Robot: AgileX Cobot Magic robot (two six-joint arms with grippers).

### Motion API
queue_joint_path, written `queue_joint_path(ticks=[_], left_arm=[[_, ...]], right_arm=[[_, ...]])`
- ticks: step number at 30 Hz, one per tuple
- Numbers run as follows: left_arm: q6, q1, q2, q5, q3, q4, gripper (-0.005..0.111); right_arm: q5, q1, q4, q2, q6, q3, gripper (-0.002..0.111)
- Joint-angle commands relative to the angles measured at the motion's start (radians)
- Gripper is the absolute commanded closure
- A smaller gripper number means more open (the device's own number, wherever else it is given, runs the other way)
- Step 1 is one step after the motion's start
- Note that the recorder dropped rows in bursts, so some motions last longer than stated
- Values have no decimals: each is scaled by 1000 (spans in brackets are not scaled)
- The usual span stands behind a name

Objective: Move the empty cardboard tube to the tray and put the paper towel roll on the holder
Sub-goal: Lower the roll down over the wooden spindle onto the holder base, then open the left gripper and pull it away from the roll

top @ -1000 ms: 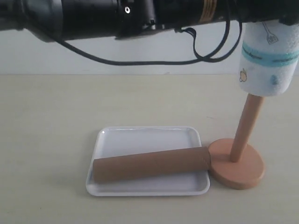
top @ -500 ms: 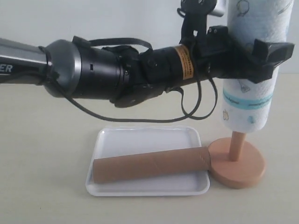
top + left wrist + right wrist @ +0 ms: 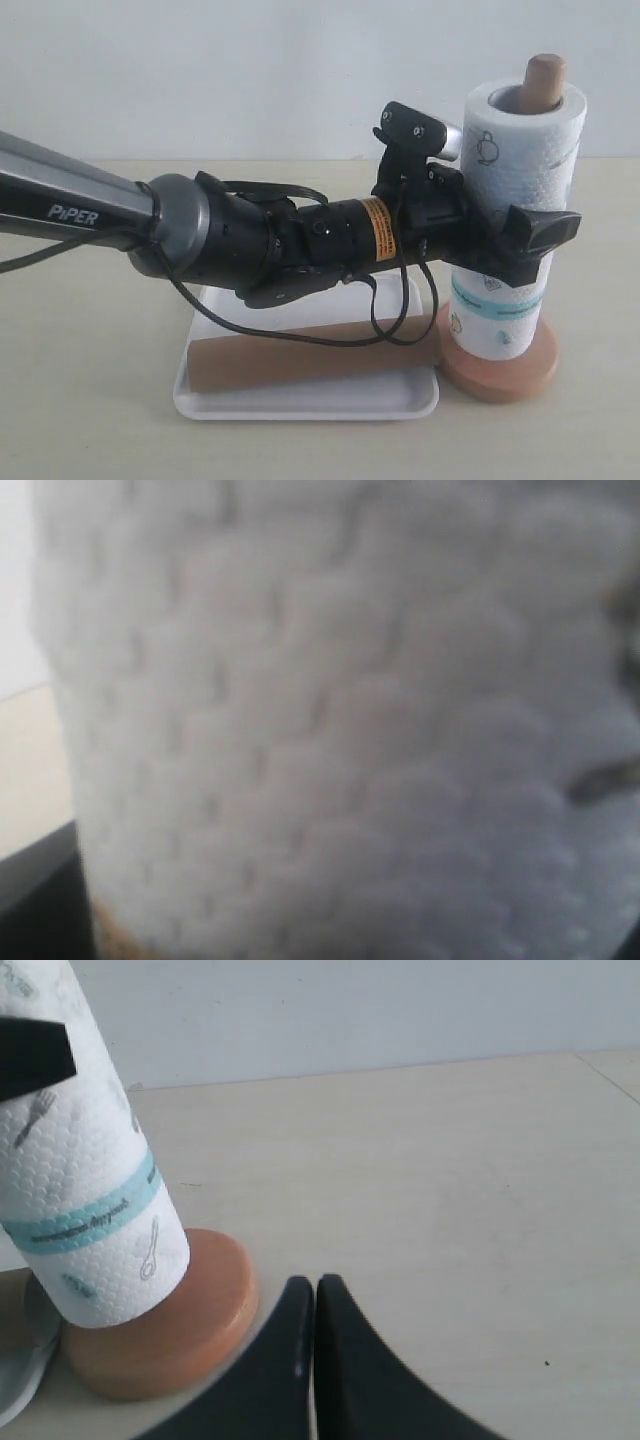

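Observation:
The white paper towel roll (image 3: 520, 140) with its teal band is threaded on the holder; the pole's rounded top (image 3: 544, 80) sticks out of the core and the roll's lower end reaches the round base (image 3: 500, 378). My left gripper (image 3: 530, 238) is shut on the roll's middle, and the embossed paper (image 3: 330, 730) fills the left wrist view. The brown cardboard tube (image 3: 300, 358) lies lengthwise in the white tray (image 3: 300, 404). My right gripper (image 3: 315, 1285) is shut and empty, low over the table beside the holder base (image 3: 160, 1330) and the roll (image 3: 80, 1190).
The left arm (image 3: 250, 245) and its cables stretch over the tray from the left. The tray's right end lies close to the holder base. Bare beige table (image 3: 450, 1180) lies to the right of the holder.
The left gripper has carried the roll down the pole, from high on the pole to the base. The pole's top now pokes out of the core.

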State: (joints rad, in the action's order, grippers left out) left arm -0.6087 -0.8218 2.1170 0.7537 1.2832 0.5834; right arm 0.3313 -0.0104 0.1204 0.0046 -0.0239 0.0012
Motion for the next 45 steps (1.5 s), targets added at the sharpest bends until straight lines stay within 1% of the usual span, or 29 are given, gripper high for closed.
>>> queue_joint_path(ticks=[1, 2, 4, 6, 10, 13, 16, 19, 21, 23, 27, 30, 32, 34, 36, 39, 40, 41, 42, 43, 44, 45], left_arm=[[-10, -1, 14, 29, -5, -11, 102], [-21, -1, 14, 14, -5, -11, 101], [-48, -1, 12, -16, -3, -11, 91], [-80, -1, 12, -22, -3, -11, 77], [-106, -1, 12, -22, -3, -11, 43], [-106, -1, 10, -13, -3, -11, 27], [-106, -1, -8, -6, -3, -11, 18], [-94, -1, -39, 3, -3, -11, 14], [-56, -1, -63, 4, -3, -11, 11], [-24, -1, -88, 4, -3, -11, 10], [-18, -1, -169, -10, -3, -11, 10], [-15, 3, -244, -94, -3, -5, 10], [-16, 3, -296, -154, -3, 45, 10], [-36, 3, -355, -198, -29, 170, 10], [-132, 3, -425, -195, -92, 348, 10], [-404, 3, -566, -156, -215, 669, 10], [-525, 3, -634, -133, -256, 807, 10], [-604, 3, -681, -89, -283, 925, 13], [-743, 12, -742, 17, -307, 1102, 22], [-775, 16, -784, 126, -315, 1161, 33], [-775, 34, -839, 259, -323, 1161, 56], [-775, 41, -868, 312, -323, 1161, 67]], right_arm=[[-7, -7, 0, -5, -1, -1, 108], [-7, -7, 0, -5, -1, -1, 108], [-7, -7, 0, -5, -1, -1, 108], [-7, -7, 0, -5, -1, -1, 108], [-7, -7, 0, -5, -1, -1, 108], [-7, -7, 0, -5, -1, -1, 108], [-7, -7, 0, -5, -1, -1, 108], [-7, -7, 0, -5, -1, -1, 108], [-7, -7, 0, -5, -1, -1, 108], [-7, -7, 0, -5, -1, -1, 108], [-10, -7, 0, -5, -1, -1, 108], [-10, -7, 0, -5, -1, -1, 108], [-10, -7, 0, -5, -1, -1, 108], [-10, -7, 0, -5, -1, -1, 108], [-10, -7, 0, -5, -1, -1, 108], [-10, -7, 0, -5, -1, -1, 108], [-10, -7, 0, -5, -1, -1, 108], [-10, -7, 0, -5, -1, -1, 108], [-10, -7, 0, -5, -1, -1, 108], [-10, -7, 0, -5, -1, -1, 108], [-10, -7, 0, -5, -1, -1, 108], [-10, -7, 0, -5, -1, -1, 108]])
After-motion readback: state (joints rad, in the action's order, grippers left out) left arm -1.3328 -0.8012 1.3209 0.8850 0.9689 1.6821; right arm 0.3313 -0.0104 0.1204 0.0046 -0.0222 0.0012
